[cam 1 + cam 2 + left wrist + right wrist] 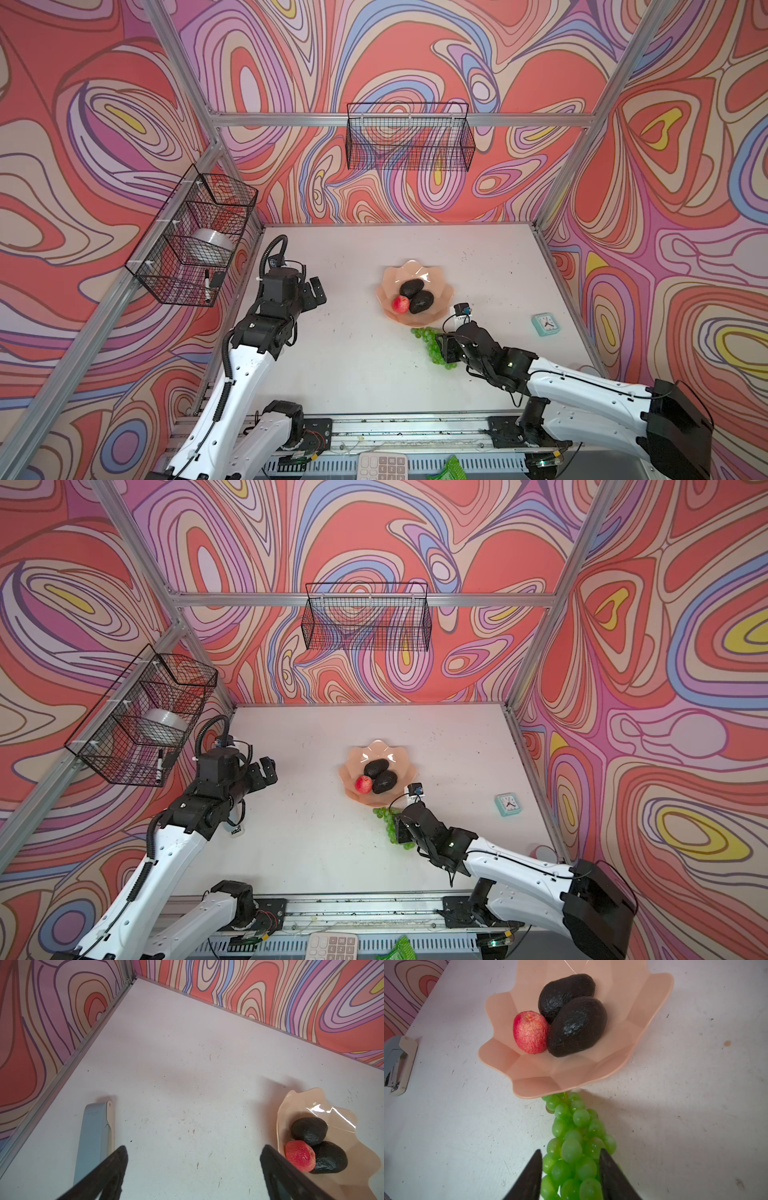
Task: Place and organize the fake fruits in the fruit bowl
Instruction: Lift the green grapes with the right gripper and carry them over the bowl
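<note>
The peach-pink fruit bowl [411,270] [376,750] [500,1012] sits mid-table and holds two dark avocados [412,287] [421,302] and a red apple [401,304] [530,1032]. The green grapes [422,332] [575,1126] lie on the table, their far end touching the bowl's near rim. My right gripper [441,353] [570,1151] is low over the bunch. Its jaws are partly open, one on each side of the grapes. My left gripper [316,296] [194,1148] hovers wide open and empty left of the bowl [291,1103].
A teal clock [545,324] lies at the right table edge. A grey-blue stapler [93,1140] [396,1064] lies on the table near my left gripper. Black wire baskets hang on the back wall [409,139] and the left wall [195,237]. A calculator [382,467] sits beyond the front rail.
</note>
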You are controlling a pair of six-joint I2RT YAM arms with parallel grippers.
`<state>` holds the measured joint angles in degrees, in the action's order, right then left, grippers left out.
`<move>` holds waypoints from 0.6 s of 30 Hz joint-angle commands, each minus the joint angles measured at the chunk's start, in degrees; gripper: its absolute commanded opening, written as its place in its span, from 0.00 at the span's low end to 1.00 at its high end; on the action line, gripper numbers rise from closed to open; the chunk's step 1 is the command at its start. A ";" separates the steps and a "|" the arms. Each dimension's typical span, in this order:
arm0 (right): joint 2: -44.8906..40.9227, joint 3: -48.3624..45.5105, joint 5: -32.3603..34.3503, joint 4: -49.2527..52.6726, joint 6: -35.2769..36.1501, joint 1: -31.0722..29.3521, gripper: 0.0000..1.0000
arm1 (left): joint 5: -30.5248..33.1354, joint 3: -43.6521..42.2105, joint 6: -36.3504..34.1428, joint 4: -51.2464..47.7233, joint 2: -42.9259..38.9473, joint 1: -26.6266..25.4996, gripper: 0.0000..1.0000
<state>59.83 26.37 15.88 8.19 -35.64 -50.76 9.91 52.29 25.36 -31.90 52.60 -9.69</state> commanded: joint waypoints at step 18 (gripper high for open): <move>12.31 -3.77 -0.49 -9.13 2.79 -0.21 0.87 | -0.16 -0.44 0.56 -0.50 0.05 0.38 1.00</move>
<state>70.48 23.29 15.07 1.19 -33.39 -50.78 9.85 52.29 25.54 -31.90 52.60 -9.69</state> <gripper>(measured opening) 0.877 0.996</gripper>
